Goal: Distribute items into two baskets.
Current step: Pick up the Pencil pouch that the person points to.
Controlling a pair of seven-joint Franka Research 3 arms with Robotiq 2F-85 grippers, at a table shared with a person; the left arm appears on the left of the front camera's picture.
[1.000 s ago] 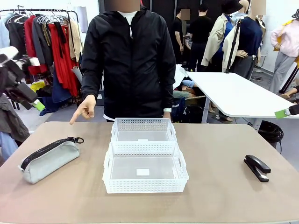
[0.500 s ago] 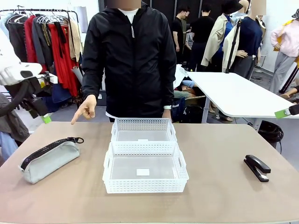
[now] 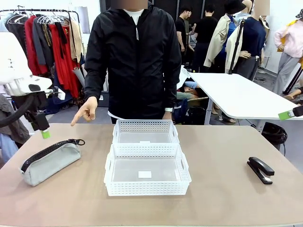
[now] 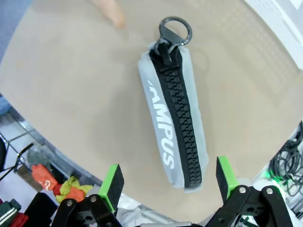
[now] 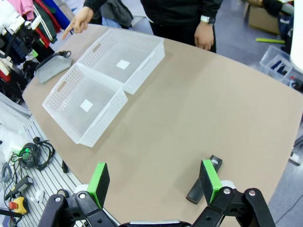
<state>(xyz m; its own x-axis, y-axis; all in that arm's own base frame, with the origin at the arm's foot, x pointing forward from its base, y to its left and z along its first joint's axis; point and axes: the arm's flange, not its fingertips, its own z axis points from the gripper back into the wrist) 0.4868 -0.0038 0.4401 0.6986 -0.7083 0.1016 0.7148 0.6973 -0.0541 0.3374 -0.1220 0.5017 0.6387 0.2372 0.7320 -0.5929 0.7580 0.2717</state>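
Note:
The grey pouch (image 3: pixel 49 161) with its black zipper lies at the table's left. My left gripper (image 3: pixel 41 128) hangs open just above and behind it. In the left wrist view the pouch (image 4: pixel 175 113) lies lengthwise between the open green pads (image 4: pixel 111 181), ring pull at its far end. Two white baskets stand end to end in the middle, the near one (image 3: pixel 147 188) and the far one (image 3: pixel 144 126), both empty. The black stapler (image 3: pixel 260 170) lies at the right. My right gripper (image 5: pixel 155 182) is open above the table, with the stapler (image 5: pixel 203 187) close to its right pad.
A person in a black jacket stands at the far edge, one hand (image 3: pixel 85 111) pointing down toward the pouch's side, the other hand (image 5: pixel 204 35) resting behind the far basket. Bare table lies between baskets and stapler. A clothes rack (image 3: pixel 47 42) stands behind my left arm.
My left gripper has come down and slightly right toward the pouch. The right arm, the baskets, the stapler and the person's pointing hand have stayed put.

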